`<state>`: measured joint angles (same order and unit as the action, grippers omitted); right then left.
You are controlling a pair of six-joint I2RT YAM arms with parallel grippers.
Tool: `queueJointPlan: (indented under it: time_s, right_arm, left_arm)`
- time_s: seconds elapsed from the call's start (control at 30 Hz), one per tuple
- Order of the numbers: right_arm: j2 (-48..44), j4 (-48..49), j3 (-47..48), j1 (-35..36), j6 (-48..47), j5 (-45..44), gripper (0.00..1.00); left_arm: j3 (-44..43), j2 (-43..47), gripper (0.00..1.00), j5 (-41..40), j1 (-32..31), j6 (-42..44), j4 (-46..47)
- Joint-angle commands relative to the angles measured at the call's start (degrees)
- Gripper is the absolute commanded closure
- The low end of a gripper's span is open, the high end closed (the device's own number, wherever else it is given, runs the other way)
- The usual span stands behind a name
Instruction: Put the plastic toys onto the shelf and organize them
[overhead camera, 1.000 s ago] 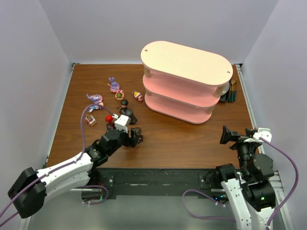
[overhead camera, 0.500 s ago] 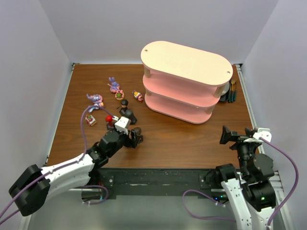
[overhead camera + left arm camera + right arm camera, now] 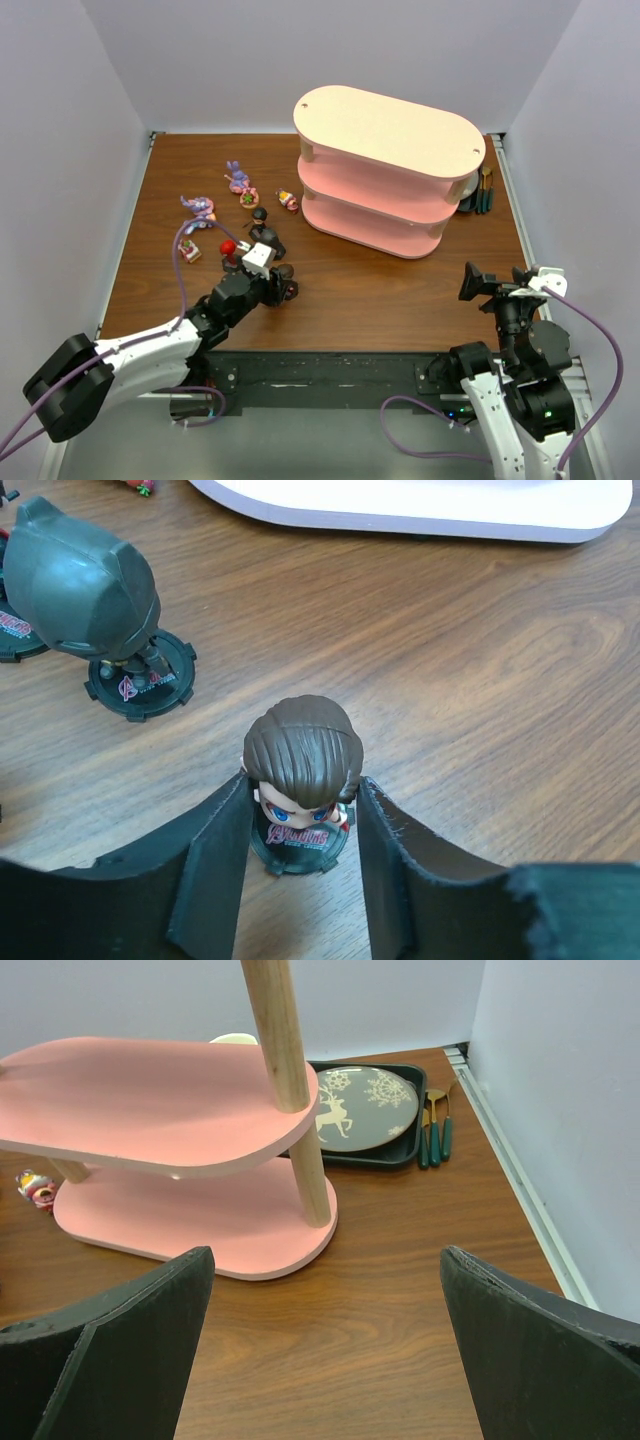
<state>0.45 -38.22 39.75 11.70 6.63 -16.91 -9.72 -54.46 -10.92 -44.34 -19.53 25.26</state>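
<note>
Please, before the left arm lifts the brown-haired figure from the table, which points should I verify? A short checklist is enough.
1. Brown-haired figurine upright between the left fingers: ok.
2. Both fingers pressing it firmly: cannot tell; they sit close on each side.
3. Black-masked figurine apart from the fingers: ok.
4. Shelf top board bare for placing: ok.
5. Right fingers wide open, apart from the shelf: ok.
</note>
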Motion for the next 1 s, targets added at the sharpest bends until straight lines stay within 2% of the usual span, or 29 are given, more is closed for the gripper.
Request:
queueJointPlan:
  time_s: [0.0, 0.2, 0.27, 0.3, 0.47, 0.67, 0.7, 0.83, 0.97]
  right_arm:
    - [-1.6, 0.6, 0.7, 0.2, 0.3, -0.8, 0.01]
    - [-1.6, 0.6, 0.6, 0.2, 0.4, -1.1, 0.01]
    - [-1.6, 0.6, 0.6, 0.3, 0.4, -1.1, 0.01]
    - [-1.6, 0.6, 0.6, 0.3, 0.5, -1.0, 0.01]
    - [-1.6, 0.7, 0.6, 0.5, 0.5, -1.1, 0.01]
    - [-1.6, 0.6, 0.6, 0.6, 0.6, -1.5, 0.01]
    - [-1.6, 0.6, 0.6, 0.7, 0.6, -1.5, 0.01]
    - [-1.6, 0.6, 0.6, 0.9, 0.6, -1.6, 0.01]
    - [-1.6, 0.6, 0.6, 1.0, 0.7, -1.6, 0.01]
  left_arm:
    - [0.6, 1.5, 0.6, -0.7, -0.3, 1.4, 4.5]
    - [0.0, 5.5, 0.77, -0.8, -0.2, 1.5, 2.5]
    - [-1.0, 7.2, 0.79, -0.9, -0.2, 1.4, 0.8]
    - [-2.0, 7.8, 0.84, -0.9, -0.2, 1.3, 0.2]
    - [-8.2, 10.9, 0.88, -1.9, -0.3, 1.2, -7.5]
    - [-24.7, 9.6, 0.92, -3.9, -0.2, 2.7, -21.8]
    - [-29.5, 8.9, 0.92, -4.5, -0.3, 3.0, -23.5]
    - [-42.2, 3.2, 0.94, -4.8, -0.2, 4.3, -33.1]
    - [-55.2, -2.9, 0.95, -5.3, -0.2, 6.6, -38.7]
